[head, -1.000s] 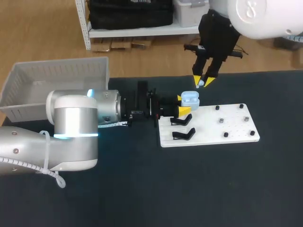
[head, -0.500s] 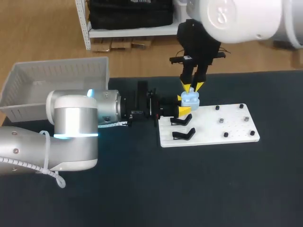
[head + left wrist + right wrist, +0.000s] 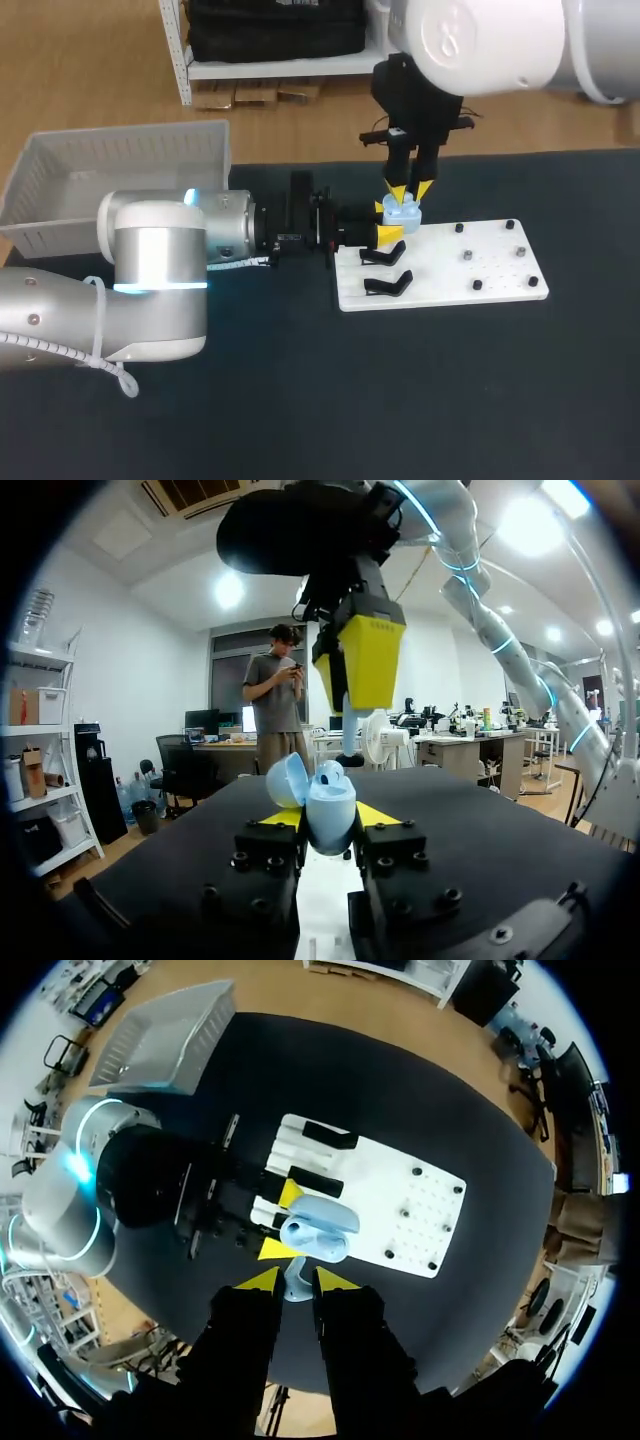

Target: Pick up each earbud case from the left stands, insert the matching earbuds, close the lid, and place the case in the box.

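The dark surface (image 3: 500, 400) carries everything. The left arm (image 3: 150, 270) comes in from the left and lies low and level across it, its wrist pointing to the right. The right arm (image 3: 480, 40) enters from the far right and hangs over the middle, its wrist turned straight down.

A grey box (image 3: 120, 150) sits at the far left edge of the surface. To the right of centre lies a white board (image 3: 470, 285), with a black stand (image 3: 386, 285) at its near left corner and small dark pegs (image 3: 478, 285) over its right half.

The left end effector (image 3: 386, 220) reaches over the board's far left corner and pinches the light blue earbud case (image 3: 404, 213) from two sides. In the left wrist view the case stands upright with its lid tipped open.

The right end effector (image 3: 408, 191) hovers directly above the open case, fingers close together and pinching an earbud (image 3: 293, 1286). The earbud's lower end is at the case's opening.
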You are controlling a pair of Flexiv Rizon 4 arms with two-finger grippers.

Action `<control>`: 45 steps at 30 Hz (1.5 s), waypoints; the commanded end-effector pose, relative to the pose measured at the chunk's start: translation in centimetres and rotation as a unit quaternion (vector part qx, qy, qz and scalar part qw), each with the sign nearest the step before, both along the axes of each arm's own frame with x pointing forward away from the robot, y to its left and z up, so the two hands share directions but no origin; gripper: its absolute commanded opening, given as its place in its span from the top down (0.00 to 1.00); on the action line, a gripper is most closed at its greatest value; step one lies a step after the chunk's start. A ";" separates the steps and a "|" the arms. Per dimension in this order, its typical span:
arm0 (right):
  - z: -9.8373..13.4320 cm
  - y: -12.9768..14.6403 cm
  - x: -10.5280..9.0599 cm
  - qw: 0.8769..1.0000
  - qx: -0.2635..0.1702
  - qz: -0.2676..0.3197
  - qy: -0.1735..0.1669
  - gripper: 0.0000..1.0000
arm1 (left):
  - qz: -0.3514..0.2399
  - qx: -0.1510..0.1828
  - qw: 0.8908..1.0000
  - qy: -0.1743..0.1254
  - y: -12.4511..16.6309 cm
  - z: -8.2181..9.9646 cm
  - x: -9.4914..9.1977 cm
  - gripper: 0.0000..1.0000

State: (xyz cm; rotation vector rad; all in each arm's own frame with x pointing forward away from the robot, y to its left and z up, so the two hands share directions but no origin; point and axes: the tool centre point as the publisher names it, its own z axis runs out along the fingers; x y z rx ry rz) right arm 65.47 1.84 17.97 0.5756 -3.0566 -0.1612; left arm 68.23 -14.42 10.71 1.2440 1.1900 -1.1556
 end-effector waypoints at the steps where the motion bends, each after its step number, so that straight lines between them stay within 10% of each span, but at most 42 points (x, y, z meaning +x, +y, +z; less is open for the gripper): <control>1: -0.3 0.4 0.0 1.000 -0.003 0.004 -0.004 1.00 | 0.004 -0.002 1.000 -0.002 -0.1 -0.1 -0.2 1.00; 45: -1.8 0.8 1.6 1.000 0.002 0.012 -0.006 1.00 | 0.004 -0.002 1.000 -0.002 -0.1 -0.1 -0.2 1.00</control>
